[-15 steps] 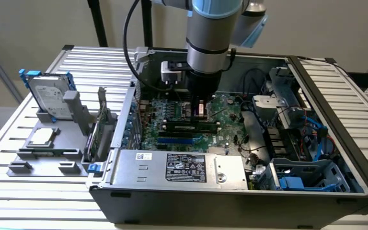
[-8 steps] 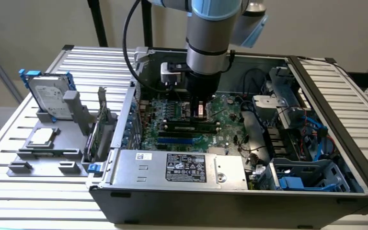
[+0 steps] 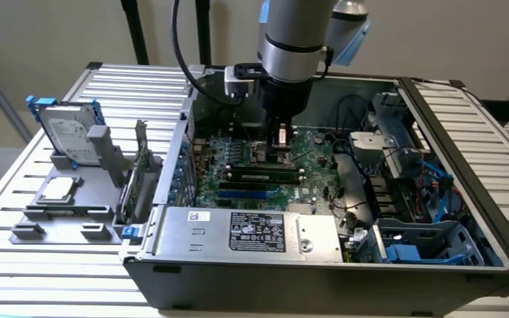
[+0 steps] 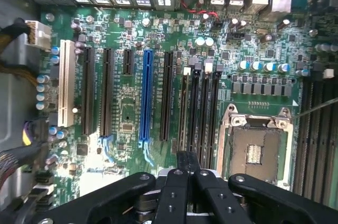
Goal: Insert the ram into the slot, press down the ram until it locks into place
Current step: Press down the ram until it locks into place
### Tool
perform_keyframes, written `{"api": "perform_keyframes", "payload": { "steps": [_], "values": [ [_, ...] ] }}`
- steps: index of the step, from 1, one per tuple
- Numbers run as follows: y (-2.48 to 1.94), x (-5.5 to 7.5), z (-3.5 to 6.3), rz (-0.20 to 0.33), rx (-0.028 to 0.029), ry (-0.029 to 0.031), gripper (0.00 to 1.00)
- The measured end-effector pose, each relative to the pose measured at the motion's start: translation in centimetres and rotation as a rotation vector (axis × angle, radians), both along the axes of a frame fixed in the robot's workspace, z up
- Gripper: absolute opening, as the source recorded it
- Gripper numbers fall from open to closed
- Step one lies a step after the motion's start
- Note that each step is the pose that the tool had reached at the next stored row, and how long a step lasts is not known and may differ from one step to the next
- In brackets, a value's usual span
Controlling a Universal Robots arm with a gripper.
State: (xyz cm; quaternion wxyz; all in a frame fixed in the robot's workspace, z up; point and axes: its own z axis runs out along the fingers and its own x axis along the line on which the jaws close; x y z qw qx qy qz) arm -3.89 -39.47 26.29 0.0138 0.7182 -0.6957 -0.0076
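The end effector (image 3: 281,142) hangs low inside the open case, fingers clenched together with nothing between them; the wrist view shows the shut tips (image 4: 187,163) over the black memory slots just beside the socket (image 4: 253,150).

The ram (image 3: 264,176) is not in its grasp. It stands on edge in a slot (image 3: 236,179) of the black bank, between the end effector and the power supply (image 3: 246,228), and nearer the end effector. Its long axis runs parallel to the power supply's long edge, across the exterior view. So the stick lies just off the tips on the power-supply side, close but apart, its top edge bare.

The stick looks level along the slot. Whether the end latches have closed on it I cannot tell, so it is placed but not shown to be locked.
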Motion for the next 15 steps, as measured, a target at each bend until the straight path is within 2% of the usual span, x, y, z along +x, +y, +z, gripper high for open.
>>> {"api": "perform_keyframes", "payload": {
  "steps": [2, 15],
  "values": [
    [0.0, 0.0, 0.07, 0.0, 0.0009, 0.0001, 0.1],
    [0.0, 0.01, 0.07, 0.0, 0.0231, 0.0001, 0.1]
  ]
}}
